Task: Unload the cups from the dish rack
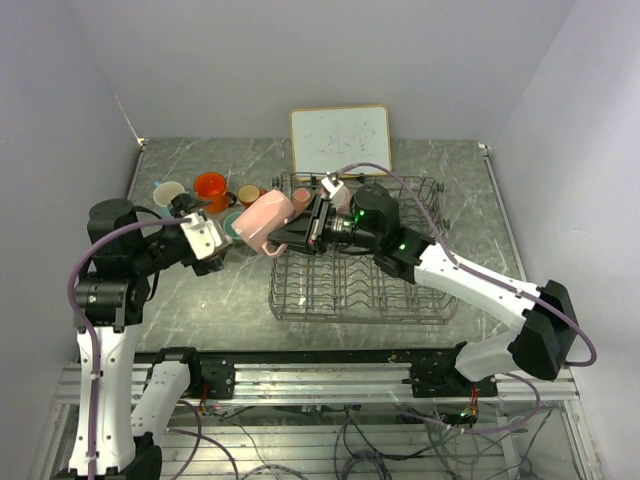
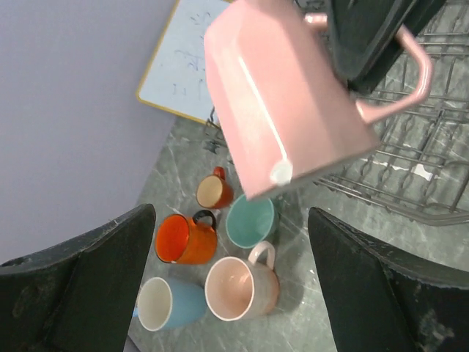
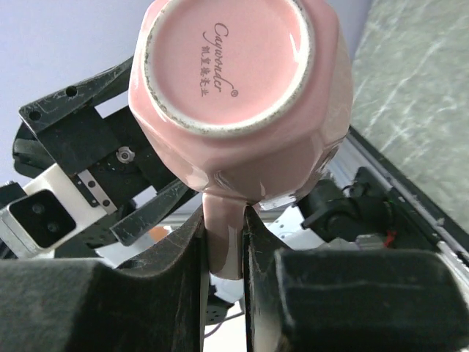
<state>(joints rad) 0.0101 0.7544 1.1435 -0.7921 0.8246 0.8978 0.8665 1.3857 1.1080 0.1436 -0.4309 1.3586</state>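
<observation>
My right gripper is shut on the handle of a pink mug and holds it in the air past the left end of the dark wire dish rack. In the right wrist view the handle is pinched between the fingers, with the mug's base facing the camera. My left gripper is open and empty, close to the left of the mug and not touching it. In the left wrist view the mug hangs above several cups standing on the table: small orange, large orange, mint green, pink and light blue.
A white framed board leans at the back, behind the rack. The light blue cup, large orange cup and small orange cup stand left of the rack. Walls close the table in on the left, back and right.
</observation>
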